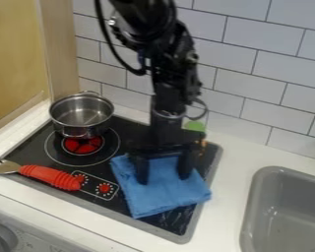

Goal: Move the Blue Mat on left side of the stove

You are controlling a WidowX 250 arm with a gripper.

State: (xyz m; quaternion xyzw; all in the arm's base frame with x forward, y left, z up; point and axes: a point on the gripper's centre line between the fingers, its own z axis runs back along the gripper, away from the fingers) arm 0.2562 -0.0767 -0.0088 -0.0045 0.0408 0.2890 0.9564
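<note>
A folded blue cloth mat (168,196), judged light and limp, is best pinched near its middle, where the black two-finger gripper (163,179) is positioned, spread apart.

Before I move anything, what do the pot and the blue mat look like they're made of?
The pot looks like polished metal, probably stainless steel: silvery, with bright reflections. The blue mat seems to be soft, matte fabric, judging by its folds and creases.

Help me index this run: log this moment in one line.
gripper: open, down at blue cloth | cloth: right side of stove | pot: rear left | fork: front left | goal: not yet met
</note>
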